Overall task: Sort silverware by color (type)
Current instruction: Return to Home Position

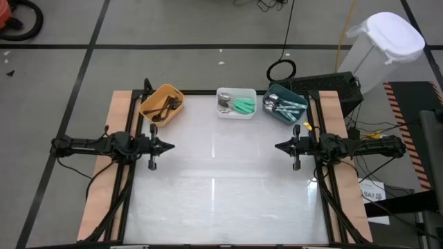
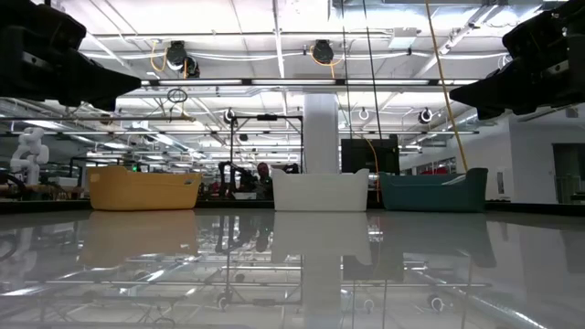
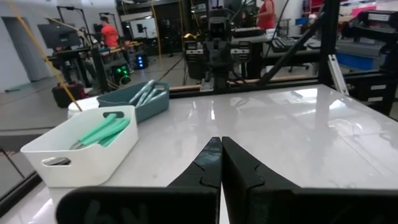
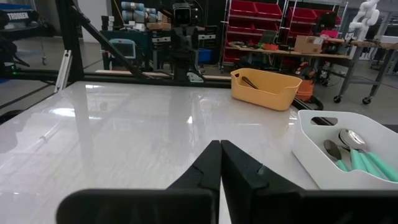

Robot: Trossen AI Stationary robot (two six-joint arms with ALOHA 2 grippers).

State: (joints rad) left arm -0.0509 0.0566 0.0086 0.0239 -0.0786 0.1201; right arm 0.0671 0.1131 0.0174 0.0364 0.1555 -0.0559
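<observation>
Left fingers (image 3: 205,169) pressed shut, holding nothing, at the left edge of the glossy white worktop (image 1: 221,183). Right fingers (image 4: 206,169) likewise shut and empty at the right edge. The pose reads as home, well clear of the bins.

Black-handled spoons (image 1: 165,108) lie in the orange plastic bin (image 1: 177,93), mint-green-handled spoons (image 1: 243,105) in the white bin (image 1: 235,90), and pale-blue-handled spoons (image 1: 282,106) in the teal bin (image 1: 275,90). No loose spoon visible on the worktop. Judgement: sorting looks complete.
</observation>
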